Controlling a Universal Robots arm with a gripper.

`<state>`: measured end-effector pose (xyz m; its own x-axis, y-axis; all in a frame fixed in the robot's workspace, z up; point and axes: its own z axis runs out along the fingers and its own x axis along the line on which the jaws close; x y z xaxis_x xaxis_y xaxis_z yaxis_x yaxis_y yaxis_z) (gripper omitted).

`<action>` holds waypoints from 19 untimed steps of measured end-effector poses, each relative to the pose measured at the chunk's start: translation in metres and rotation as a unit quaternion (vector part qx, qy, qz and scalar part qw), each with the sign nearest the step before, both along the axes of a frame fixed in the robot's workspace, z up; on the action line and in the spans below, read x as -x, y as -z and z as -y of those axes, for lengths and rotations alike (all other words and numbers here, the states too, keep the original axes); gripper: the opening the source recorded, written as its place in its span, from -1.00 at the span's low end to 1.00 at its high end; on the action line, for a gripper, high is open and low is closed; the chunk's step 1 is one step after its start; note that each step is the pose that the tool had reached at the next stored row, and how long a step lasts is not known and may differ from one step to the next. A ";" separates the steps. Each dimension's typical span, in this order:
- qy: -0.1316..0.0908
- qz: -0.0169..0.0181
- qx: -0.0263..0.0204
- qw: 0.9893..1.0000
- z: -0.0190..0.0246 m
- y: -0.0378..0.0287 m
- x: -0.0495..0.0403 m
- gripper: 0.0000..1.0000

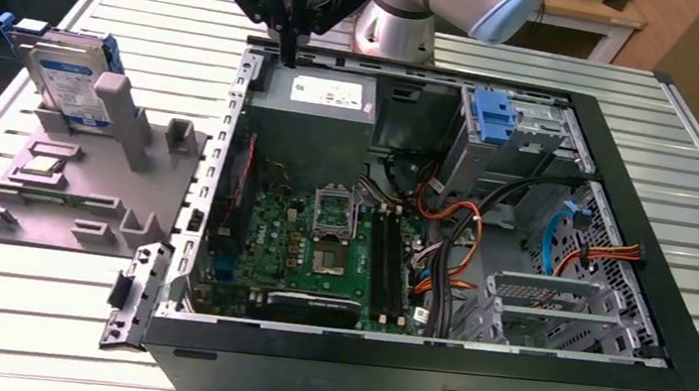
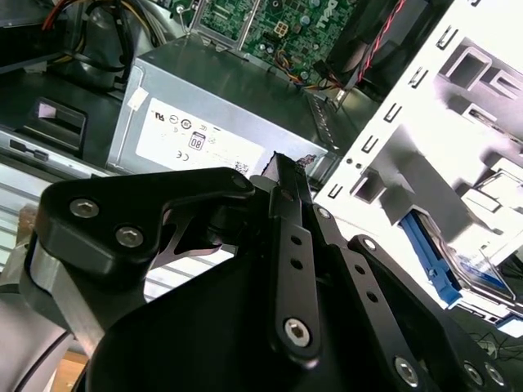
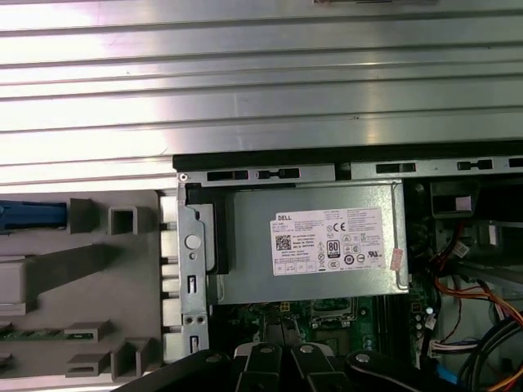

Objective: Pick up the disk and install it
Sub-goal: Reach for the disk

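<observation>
A ribbed metal counter (image 1: 2,313) carries everything. It lies bare along the exterior view's lower left edge and in a strip across the top. The open black computer case (image 1: 694,343) takes up the centre and the exterior view's right, with its raised rim running round all four sides.

The black pincer (image 1: 291,56) hangs at the upper centre of the exterior view, above the case's far rim. Its tips are together with nothing between them, over the grey boxy power supply with a white sticker (image 1: 321,102). I cannot tell whether they touch it. There is open air between the pincer and the parts to the exterior view's left.

At the exterior view's upper left, the flat silver disk with a white-and-blue label and blue plastic carrier (image 1: 70,81) stands upright. It sits in a slot of the grey moulded fixture tray (image 1: 69,196), just beside the case and well apart from the pincer.

Inside the case, a green motherboard (image 1: 304,240) lies on the floor below the power supply. A narrow blue plastic bracket (image 1: 495,118) sits in the bay at the upper right. A silver perforated drive cage (image 1: 549,310) stands at the lower right, with orange cables (image 1: 452,233) looping between it and the motherboard.
</observation>
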<state>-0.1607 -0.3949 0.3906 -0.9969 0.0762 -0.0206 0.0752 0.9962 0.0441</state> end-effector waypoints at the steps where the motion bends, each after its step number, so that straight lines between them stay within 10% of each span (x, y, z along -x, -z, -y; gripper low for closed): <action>1: 0.000 0.000 0.000 1.000 0.0000 0.0000 0.0002 -0.80; 19: 0.000 -0.001 0.000 1.000 0.0000 0.0007 0.0040 -0.80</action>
<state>-0.1647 -0.3949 0.3898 -0.9969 0.0763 -0.0188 0.0754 0.9962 0.0441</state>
